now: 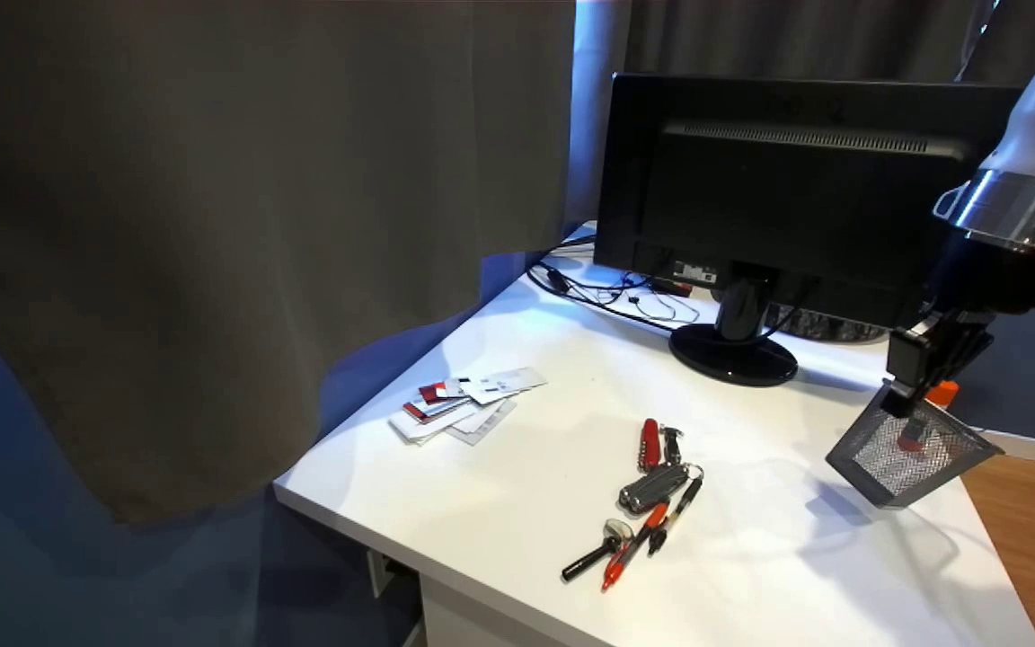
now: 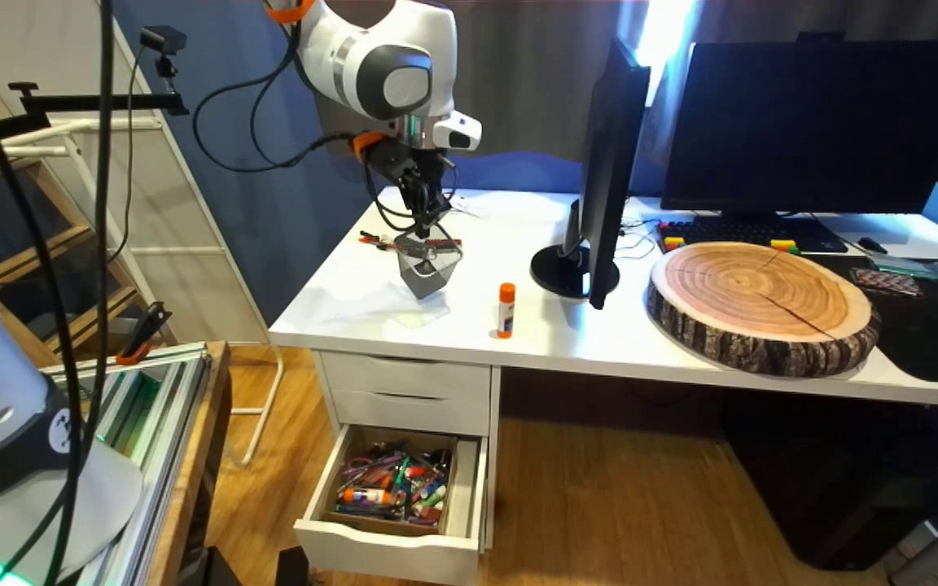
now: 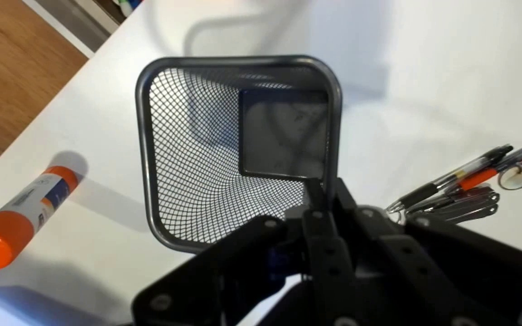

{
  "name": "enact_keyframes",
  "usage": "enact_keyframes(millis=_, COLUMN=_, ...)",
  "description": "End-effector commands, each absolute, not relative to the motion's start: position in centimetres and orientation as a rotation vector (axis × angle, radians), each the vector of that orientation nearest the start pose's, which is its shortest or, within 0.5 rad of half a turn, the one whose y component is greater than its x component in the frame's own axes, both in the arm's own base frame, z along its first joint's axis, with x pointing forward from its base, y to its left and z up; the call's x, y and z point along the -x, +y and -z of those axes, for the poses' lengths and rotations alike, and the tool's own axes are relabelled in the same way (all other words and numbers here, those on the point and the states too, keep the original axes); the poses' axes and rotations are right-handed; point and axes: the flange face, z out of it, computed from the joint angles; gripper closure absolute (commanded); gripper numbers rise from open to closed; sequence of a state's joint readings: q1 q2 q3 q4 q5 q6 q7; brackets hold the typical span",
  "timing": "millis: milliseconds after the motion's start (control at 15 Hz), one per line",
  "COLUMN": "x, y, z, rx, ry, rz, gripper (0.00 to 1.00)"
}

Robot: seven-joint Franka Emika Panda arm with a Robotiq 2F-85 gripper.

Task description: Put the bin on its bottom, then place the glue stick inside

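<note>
The grey wire-mesh bin hangs tilted above the white table in both exterior views (image 1: 872, 472) (image 2: 424, 283), its shadow apart from it. In the wrist view I look into the open mouth of the bin (image 3: 197, 181), down to its base. My gripper (image 3: 326, 188) is shut on the bin's rim and wall at one side; it also shows in both exterior views (image 1: 901, 402) (image 2: 424, 229). The glue stick stands upright on the table near the front edge in an exterior view (image 2: 506, 313). It also shows in the wrist view (image 3: 27, 213), and partly behind the bin (image 1: 942, 393) in the other exterior view.
A monitor (image 1: 805, 198) on a round black base (image 1: 733, 357) stands near the glue stick. Pens (image 1: 634, 545), a red pocket knife (image 1: 650, 445) and cards (image 1: 464, 409) lie on the table. A wood slab (image 2: 762, 285) and an open drawer (image 2: 392, 553) also show.
</note>
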State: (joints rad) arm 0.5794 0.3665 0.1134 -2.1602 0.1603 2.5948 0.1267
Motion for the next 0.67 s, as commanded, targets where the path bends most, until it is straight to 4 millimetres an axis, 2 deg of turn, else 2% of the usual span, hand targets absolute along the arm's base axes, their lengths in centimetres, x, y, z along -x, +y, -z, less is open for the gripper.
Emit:
enact_keyframes(millis=0, x=-45.0, y=37.2, z=-23.2, rx=2.972, ry=-0.64, rz=0.037, gripper=0.98)
enact_keyframes(millis=600, x=-45.8, y=38.1, z=-20.9, rx=3.024, ry=-0.646, rz=0.031, gripper=0.98)
